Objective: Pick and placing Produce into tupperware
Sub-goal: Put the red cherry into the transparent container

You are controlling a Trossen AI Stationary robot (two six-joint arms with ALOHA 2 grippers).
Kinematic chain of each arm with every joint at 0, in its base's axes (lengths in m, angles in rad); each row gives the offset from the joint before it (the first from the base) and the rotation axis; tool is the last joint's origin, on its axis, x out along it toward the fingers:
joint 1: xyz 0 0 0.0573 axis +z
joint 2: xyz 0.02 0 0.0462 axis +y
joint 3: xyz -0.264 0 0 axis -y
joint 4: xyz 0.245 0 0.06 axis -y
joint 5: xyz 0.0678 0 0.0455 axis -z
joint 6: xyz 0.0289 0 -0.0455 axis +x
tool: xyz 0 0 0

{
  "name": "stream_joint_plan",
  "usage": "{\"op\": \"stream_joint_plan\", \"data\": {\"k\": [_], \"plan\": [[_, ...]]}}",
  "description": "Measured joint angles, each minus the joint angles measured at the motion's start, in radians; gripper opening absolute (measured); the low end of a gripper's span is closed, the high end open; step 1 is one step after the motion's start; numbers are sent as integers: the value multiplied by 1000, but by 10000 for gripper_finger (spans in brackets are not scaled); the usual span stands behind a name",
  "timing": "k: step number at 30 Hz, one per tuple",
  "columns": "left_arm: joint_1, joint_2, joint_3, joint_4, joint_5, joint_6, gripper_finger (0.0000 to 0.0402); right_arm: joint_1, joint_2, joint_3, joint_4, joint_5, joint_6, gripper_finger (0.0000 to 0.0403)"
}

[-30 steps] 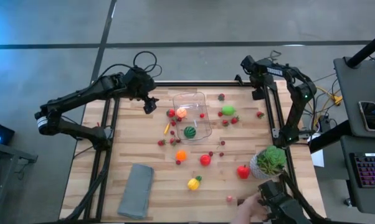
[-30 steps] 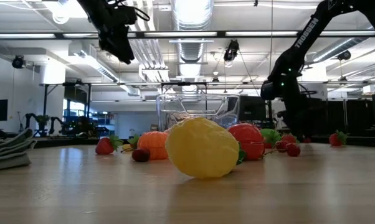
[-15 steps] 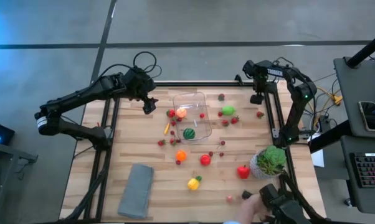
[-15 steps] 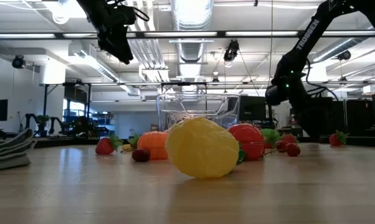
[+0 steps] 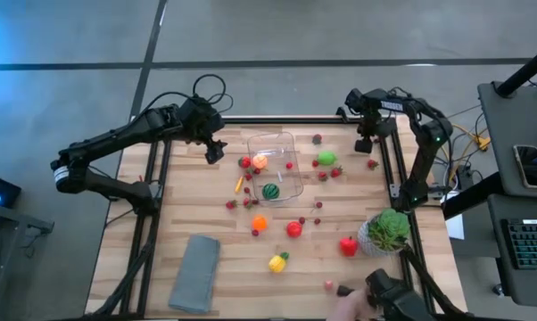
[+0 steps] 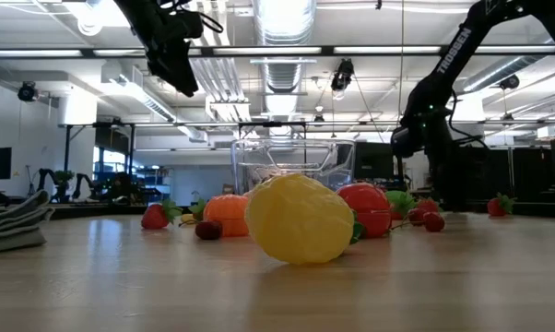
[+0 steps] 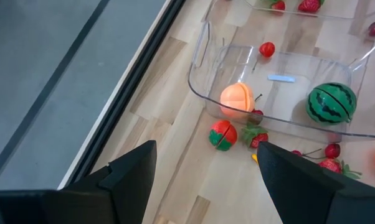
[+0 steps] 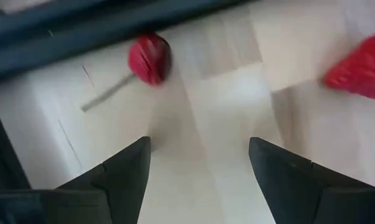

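The clear tupperware (image 5: 275, 165) stands at the table's far middle, with a peach (image 7: 237, 99), a small watermelon (image 7: 329, 104) and a cherry (image 7: 267, 49) lying in it. More produce lies loose around it: a red-green tomato (image 7: 223, 134), a green piece (image 5: 326, 159), an orange one (image 5: 260, 223), a red pepper (image 5: 348, 246) and a yellow one (image 5: 277, 262). My left gripper (image 5: 217, 152) hangs open above the table, left of the tupperware. My right gripper (image 5: 365, 143) points down, open, at the far right corner, near a stemmed cherry (image 8: 149, 59) and a strawberry (image 8: 362, 62).
A folded grey cloth (image 5: 195, 272) lies near the front left. A green plant in a white pot (image 5: 387, 230) stands at the right edge. A person's hand (image 5: 351, 306) shows at the near edge. Bare wood lies at the front left and far left.
My right gripper has shifted a little toward the table's near side over the far right corner, sunk slightly and rolled about its own axis, still open. The person's hand at the near edge has drawn back somewhat.
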Motion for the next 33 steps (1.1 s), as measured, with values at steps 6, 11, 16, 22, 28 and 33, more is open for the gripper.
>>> {"op": "stream_joint_plan", "data": {"k": [6,11,16,22,28,33], "plan": [[0,-3,0,-3,-1,0,263,13,-27,65,-48,165,-81,263],[0,-8,0,-16,1,-1,263,9,-30,130,-280,419,-127,263],[0,-8,0,-26,2,-1,263,9,-29,98,-302,431,-85,263],[0,-7,0,-25,3,-1,263,10,-13,40,-274,405,-84,263],[0,-4,0,-20,2,-8,263,11,-13,5,-221,370,-114,263],[0,25,0,-15,0,-10,263,30,-12,-47,-61,278,-245,263]]}}
